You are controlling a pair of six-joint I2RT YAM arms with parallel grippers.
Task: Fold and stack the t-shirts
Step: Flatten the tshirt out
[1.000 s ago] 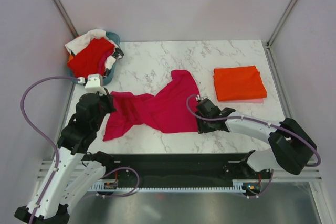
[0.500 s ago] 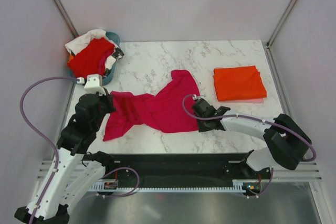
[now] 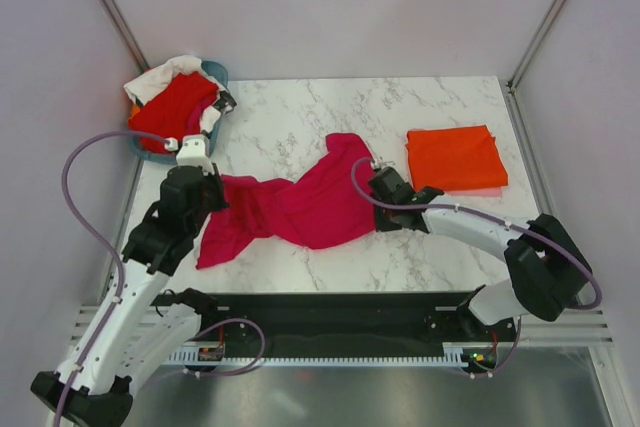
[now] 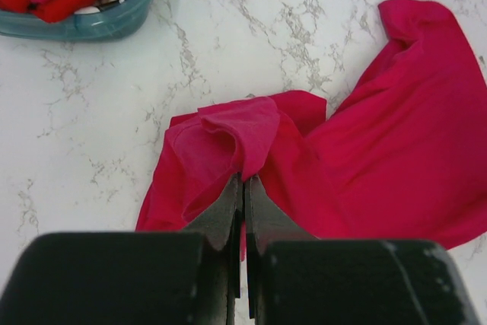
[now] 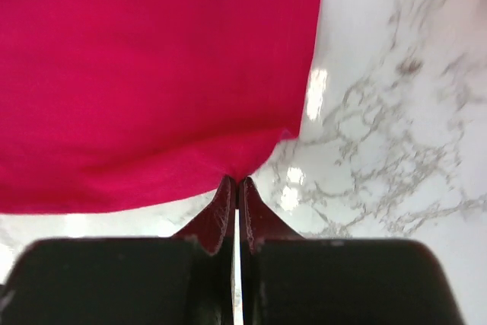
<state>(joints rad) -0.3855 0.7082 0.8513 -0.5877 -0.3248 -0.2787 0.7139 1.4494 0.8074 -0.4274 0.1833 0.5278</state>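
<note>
A magenta-pink t-shirt (image 3: pixel 300 209) lies crumpled across the middle of the marble table (image 3: pixel 300 122). My left gripper (image 4: pixel 243 180) is shut on a bunched fold of the magenta-pink t-shirt (image 4: pixel 380 150) near its left end. My right gripper (image 5: pixel 236 182) is shut on the hem of the magenta-pink t-shirt (image 5: pixel 152 74) close to its lower right corner, and that edge is lifted off the marble. A folded bright orange t-shirt (image 3: pixel 455 158) lies flat at the right. A red t-shirt (image 3: pixel 172 109) and a white t-shirt (image 3: pixel 160 74) are heaped in the basket.
The teal plastic basket (image 3: pixel 215 137) stands at the table's back left corner, and its rim (image 4: pixel 84 24) shows in the left wrist view. A pale pink edge (image 3: pixel 480 191) peeks from under the orange t-shirt. Grey walls enclose the table on three sides.
My right gripper closed on the magenta-pink t-shirt's lower right hem and drew it up and away from the front edge. The left arm shifted slightly away from me, still gripping its fold.
</note>
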